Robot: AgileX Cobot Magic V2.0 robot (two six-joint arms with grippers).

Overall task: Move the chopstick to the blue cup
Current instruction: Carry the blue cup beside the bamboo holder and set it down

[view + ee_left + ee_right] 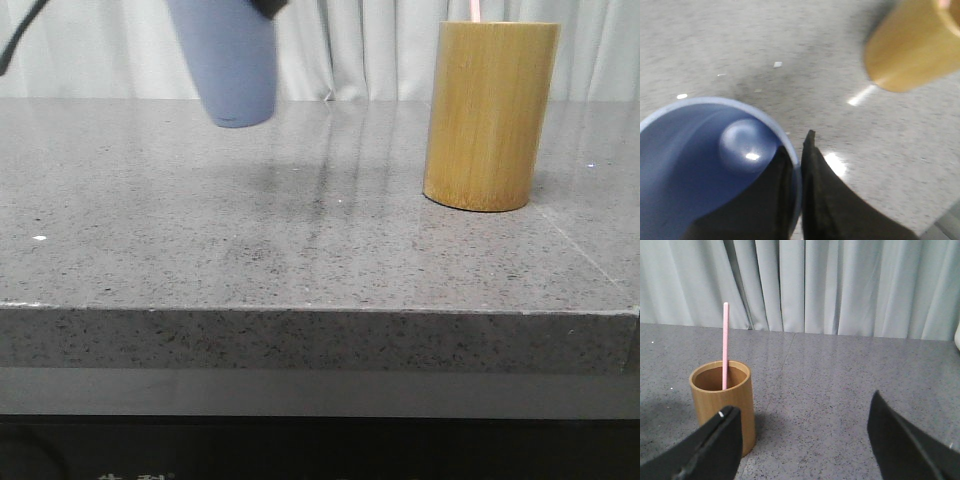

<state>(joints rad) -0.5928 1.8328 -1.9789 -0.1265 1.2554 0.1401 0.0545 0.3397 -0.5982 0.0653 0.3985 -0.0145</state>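
Observation:
The blue cup (232, 60) hangs tilted above the table left of centre, its top cut off by the frame. My left gripper (799, 170) is shut on the cup's rim (790, 150), one finger inside and one outside; the cup's inside looks empty. A pale pink chopstick (725, 345) stands in the tan bamboo holder (722, 400); its tip shows above the holder in the front view (474, 10). My right gripper (805, 440) is open and empty, low over the table, the holder just beyond one finger (715, 445).
The bamboo holder (490, 115) stands on the grey speckled table (300, 250) at the right, and also shows in the left wrist view (912, 47). A pale curtain (840, 285) hangs behind the table. The cup's shadow (290, 185) lies mid-table.

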